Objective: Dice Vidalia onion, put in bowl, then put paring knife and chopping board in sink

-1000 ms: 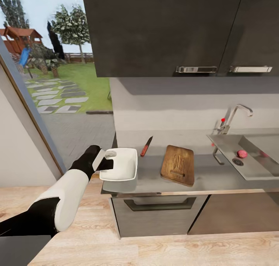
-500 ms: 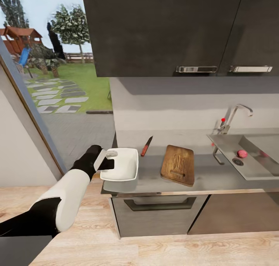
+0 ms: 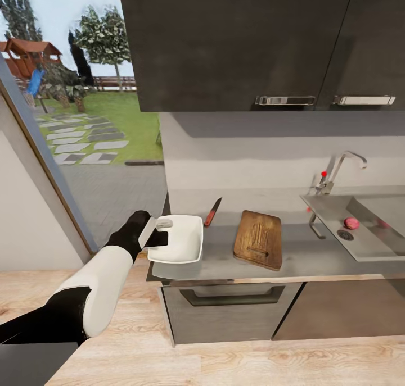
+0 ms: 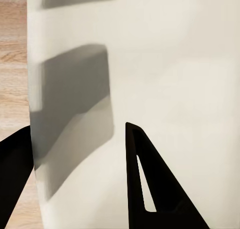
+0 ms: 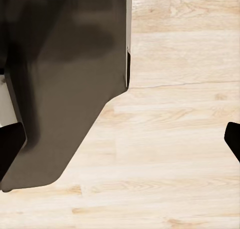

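Pale wood plank floor (image 3: pixel 225 363) nearest. Left arm, white and black, reaches up from the lower left to the counter's left end.

Left gripper (image 3: pixel 159 231): pinching the near-left rim of the white, shallow, squarish bowl (image 3: pixel 183 243); one finger over the rim, inside the dish, the other below it. Left wrist view: dark fingers (image 4: pixel 150 184) straddle the white wall, floor beside it.

Bowl is held above the left end of the long grey, metallic-looking countertop (image 3: pixel 315 259), partly over its left edge.

Right gripper (image 5: pixel 120 139): dark fingertips at the frame's edges, wide apart, floor between them; probably spread.

Mid-counter: dark brown wooden chopping board (image 3: pixel 259 240), flat, handle slot toward the front. Behind the bowl, small paring knife (image 3: pixel 212 212) with reddish handle, flat, dark blade pointing to the wall.

Far right: rectangular stainless steel sink (image 3: pixel 365 228) with curved chrome faucet (image 3: pixel 340 169). In the basin beside the round drain, a small pinkish round thing, the Vidalia onion (image 3: pixel 351 223). Dark wall cabinets (image 3: pixel 247 43) above.
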You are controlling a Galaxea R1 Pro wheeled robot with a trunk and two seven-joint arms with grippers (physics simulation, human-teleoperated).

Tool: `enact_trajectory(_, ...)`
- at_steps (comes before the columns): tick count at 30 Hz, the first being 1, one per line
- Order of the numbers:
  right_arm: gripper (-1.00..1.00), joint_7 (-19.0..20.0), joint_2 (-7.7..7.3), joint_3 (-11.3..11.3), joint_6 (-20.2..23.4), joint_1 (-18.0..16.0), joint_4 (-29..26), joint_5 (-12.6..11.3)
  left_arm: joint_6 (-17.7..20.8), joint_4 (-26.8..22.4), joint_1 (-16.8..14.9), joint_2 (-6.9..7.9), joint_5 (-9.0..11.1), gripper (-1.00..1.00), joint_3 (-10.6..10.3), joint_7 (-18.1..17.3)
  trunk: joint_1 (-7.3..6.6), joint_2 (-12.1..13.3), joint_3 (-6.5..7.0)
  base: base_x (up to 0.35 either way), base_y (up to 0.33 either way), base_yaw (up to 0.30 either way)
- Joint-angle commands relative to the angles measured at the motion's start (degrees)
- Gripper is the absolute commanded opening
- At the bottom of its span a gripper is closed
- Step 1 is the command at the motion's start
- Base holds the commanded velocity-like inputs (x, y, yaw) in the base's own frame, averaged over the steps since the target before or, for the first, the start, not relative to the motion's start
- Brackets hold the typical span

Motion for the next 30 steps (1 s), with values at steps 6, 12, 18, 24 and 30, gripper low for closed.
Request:
enact_trajectory(6,1.0,0.03,0.0,-0.1,-0.08,0.03,-0.09,0.04,-0.02,0.08,0.0,-0.07,1.29,-1.0,0.58,0.17,0.04,-0.08,-0.12,0.0,-0.022,0.0)
enact_trajectory(12,1.0,0.03,0.0,-0.1,-0.07,0.03,-0.09,0.04,-0.03,0.08,0.0,-0.02,1.29,-1.0,0.58,0.17,0.04,-0.08,-0.12,0.0,-0.214,0.0)
enact_trajectory(18,1.0,0.03,0.0,-0.1,-0.1,0.03,-0.09,0.04,-0.03,0.08,0.0,-0.01,1.29,-1.0,0.58,0.17,0.04,-0.08,-0.12,0.0,-0.059,0.0)
enact_trajectory(24,1.0,0.03,0.0,-0.1,-0.07,0.03,-0.09,0.04,-0.03,0.08,0.0,0.01,1.29,-1.0,0.58,0.17,0.04,-0.08,-0.12,0.0,-0.004,0.0)
enact_trajectory(30,1.0,0.03,0.0,-0.1,-0.07,0.03,-0.09,0.04,-0.03,0.08,0.0,0.08,1.29,-1.0,0.66,0.17,0.04,-0.08,-0.12,0.0,0.0,0.0)
